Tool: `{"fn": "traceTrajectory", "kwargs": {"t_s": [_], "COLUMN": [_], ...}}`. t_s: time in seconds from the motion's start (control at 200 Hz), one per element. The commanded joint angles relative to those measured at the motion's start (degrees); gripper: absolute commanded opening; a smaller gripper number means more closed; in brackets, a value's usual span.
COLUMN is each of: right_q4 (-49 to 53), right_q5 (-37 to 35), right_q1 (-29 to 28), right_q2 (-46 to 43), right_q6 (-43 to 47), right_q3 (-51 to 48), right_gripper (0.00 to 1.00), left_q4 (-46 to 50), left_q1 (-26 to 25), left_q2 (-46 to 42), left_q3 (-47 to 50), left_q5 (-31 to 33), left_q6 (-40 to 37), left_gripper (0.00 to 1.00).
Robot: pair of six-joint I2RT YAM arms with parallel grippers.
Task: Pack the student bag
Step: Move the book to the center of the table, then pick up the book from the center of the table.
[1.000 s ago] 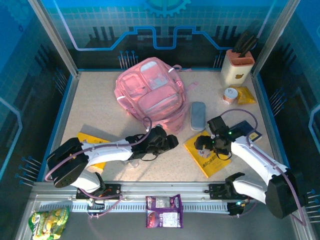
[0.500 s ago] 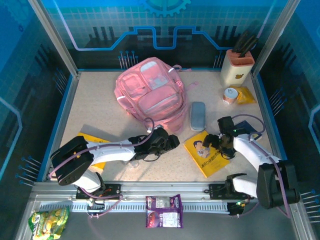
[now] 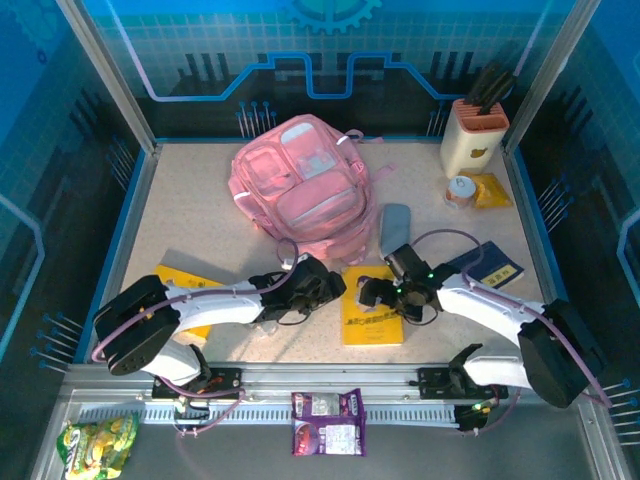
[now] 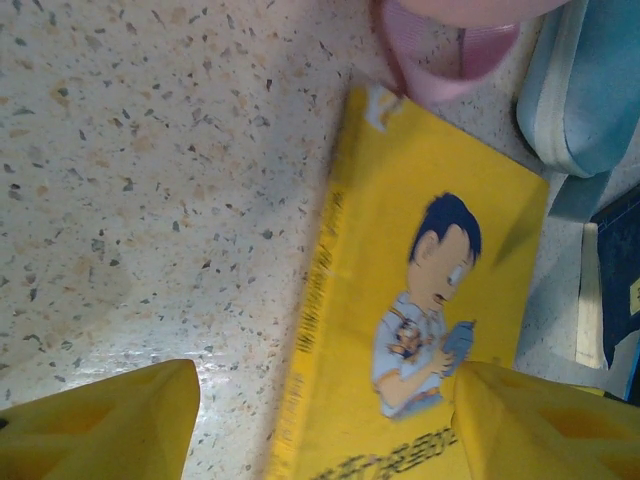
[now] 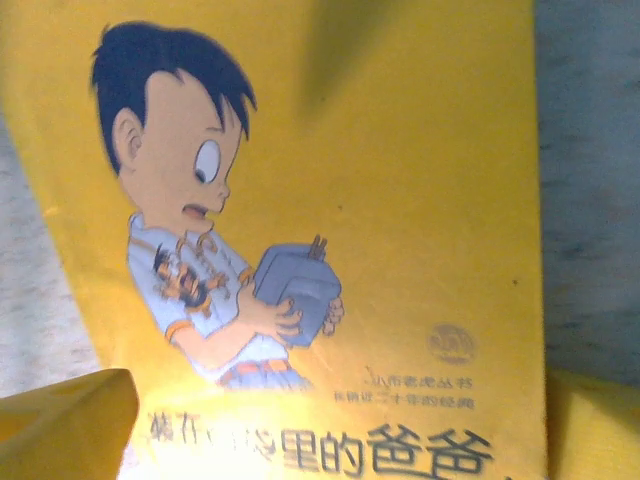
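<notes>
The student bag (image 3: 300, 190), a large pink backpack, lies at the back middle of the table. A yellow book (image 3: 372, 318) with a cartoon boy on its cover lies flat in front of it. My left gripper (image 3: 333, 285) is at the book's left edge and open. In the left wrist view the book (image 4: 420, 300) has its spine edge between the yellow fingers (image 4: 100, 420) of that gripper (image 4: 320, 430). My right gripper (image 3: 372, 292) hovers open over the book's top. In the right wrist view the cover (image 5: 350, 200) lies between the fingers of that gripper (image 5: 330, 440).
A grey pencil case (image 3: 395, 228) lies right of the bag, a blue book (image 3: 490, 265) beside the right arm, and a second yellow book (image 3: 185, 285) under the left arm. A knife block (image 3: 473, 135), a tape roll (image 3: 460, 190) and a yellow packet (image 3: 490, 190) stand back right. Snack packets (image 3: 328, 420) lie on the front rail.
The yellow book has slid left and turned square to the table edge. My right gripper moved left with it, towards the left gripper. The left gripper shifted slightly.
</notes>
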State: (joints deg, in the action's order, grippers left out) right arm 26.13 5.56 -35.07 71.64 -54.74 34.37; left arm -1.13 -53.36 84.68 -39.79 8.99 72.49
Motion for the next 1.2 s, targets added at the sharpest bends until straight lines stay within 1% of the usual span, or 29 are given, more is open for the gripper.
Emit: {"fn": "traceTrajectory", "kwargs": {"t_s": [0.0, 0.09, 0.16, 0.255, 0.3, 0.445, 0.555, 0.63, 0.71, 0.845, 0.966, 1.016, 1.196], "right_q4": [-1.6, -2.9, -2.0, -1.9, -2.0, -6.2, -8.8, -9.0, -9.1, -8.8, -8.2, -8.3, -5.2], "right_q5": [1.7, 5.5, 6.9, 9.3, 10.3, 16.3, 18.7, 18.6, 18.5, 18.5, 20.1, 21.3, 21.9], "right_q1": [0.4, 4.8, 8.2, 11.0, 11.0, 11.1, 11.2, 11.1, 11.0, 10.0, 9.8, 9.8, 9.8], "right_q2": [-1.5, -4.7, -6.8, -7.9, -7.2, -2.6, -0.8, 0.4, 1.6, 2.0, 1.2, 0.5, -2.5], "right_q6": [1.8, 7.9, 11.9, 16.1, 17.1, 20.0, 19.9, 19.7, 20.1, 20.2, 19.8, 19.5, 20.4], "right_q3": [1.6, -1.7, -3.5, -5.0, -5.1, -5.7, -5.8, -5.8, -5.5, -4.8, -4.3, -4.1, -2.1], "right_gripper": [0.88, 0.80, 0.74, 0.75, 0.77, 0.76, 0.77, 0.80, 0.81, 0.83, 0.83, 0.82, 0.78], "left_q4": [0.2, -0.9, -1.8, -1.0, -1.2, 0.0, -0.9, -1.8, -0.1, 0.1, 1.2, 1.8, 2.5], "left_q1": [0.9, 0.8, 0.9, 0.7, 0.6, 0.5, 0.5, 0.3, 0.3, 0.3, 0.3, 0.2, 0.2], "left_q2": [-0.6, 1.1, 3.1, 4.9, 5.4, 6.8, 8.5, 9.1, 9.8, 10.9, 10.5, 10.5, 10.7], "left_q3": [-0.1, -1.5, -2.4, -3.4, -3.4, -4.6, -5.4, -5.3, -5.9, -6.5, -6.3, -6.4, -6.3], "left_q5": [-2.6, -5.3, -6.9, -6.8, -6.7, -6.9, -8.8, -9.0, -8.6, -9.1, -7.6, -7.3, -7.1], "left_q6": [-2.2, -3.9, -4.5, -4.8, -4.9, -5.8, -6.5, -6.7, -6.9, -7.1, -7.1, -7.1, -7.1], "left_gripper": [0.65, 0.62, 0.60, 0.57, 0.56, 0.54, 0.52, 0.51, 0.51, 0.51, 0.51, 0.51, 0.51]}}
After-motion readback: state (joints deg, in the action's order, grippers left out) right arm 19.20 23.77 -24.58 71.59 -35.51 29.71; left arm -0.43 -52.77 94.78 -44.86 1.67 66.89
